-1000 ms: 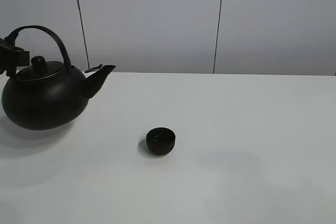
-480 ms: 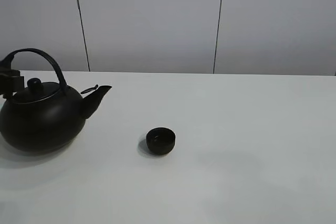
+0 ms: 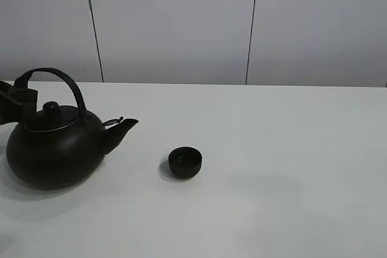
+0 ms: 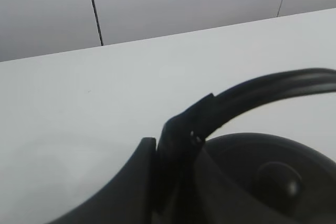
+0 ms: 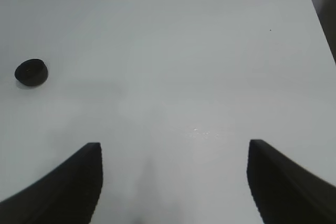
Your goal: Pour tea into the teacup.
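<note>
Teacup (image 3: 185, 162) sits upright on the white surface (image 3: 272, 149), right of the kettle (image 3: 57, 148), whose spout points toward it. Left end effector (image 4: 173, 145) clamps the kettle's arched handle (image 3: 60, 83). Right end effector (image 5: 173, 182) hangs wide apart, holding nothing.

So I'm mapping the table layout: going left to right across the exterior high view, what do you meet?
Left gripper on the kettle handle → kettle → teacup.
</note>
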Robot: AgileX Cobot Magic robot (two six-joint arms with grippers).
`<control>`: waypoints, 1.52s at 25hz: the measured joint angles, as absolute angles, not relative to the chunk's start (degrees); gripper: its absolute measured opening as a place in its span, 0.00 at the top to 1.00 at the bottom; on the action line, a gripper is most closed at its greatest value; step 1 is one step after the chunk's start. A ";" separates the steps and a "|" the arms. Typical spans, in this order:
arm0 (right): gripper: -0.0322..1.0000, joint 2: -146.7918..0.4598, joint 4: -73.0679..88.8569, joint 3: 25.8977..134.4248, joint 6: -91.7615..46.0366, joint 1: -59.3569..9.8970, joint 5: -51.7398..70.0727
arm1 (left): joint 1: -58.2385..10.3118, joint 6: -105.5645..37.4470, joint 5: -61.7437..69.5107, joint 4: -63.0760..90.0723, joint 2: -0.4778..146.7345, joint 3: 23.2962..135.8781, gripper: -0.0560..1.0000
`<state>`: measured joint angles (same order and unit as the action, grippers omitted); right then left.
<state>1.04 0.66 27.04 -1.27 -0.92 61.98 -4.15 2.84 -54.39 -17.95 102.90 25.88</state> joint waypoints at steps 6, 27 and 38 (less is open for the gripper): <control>0.46 1.04 0.66 27.04 -1.27 -0.92 61.98 | -4.15 0.90 -54.39 -18.12 102.90 25.88 0.84; 0.46 1.04 0.66 27.04 -1.27 -0.92 61.97 | -4.34 2.22 -62.50 -20.35 99.65 19.52 0.48; 0.46 1.04 0.66 27.04 -1.27 -0.92 61.97 | -4.34 14.11 -35.11 -21.56 77.43 19.33 0.37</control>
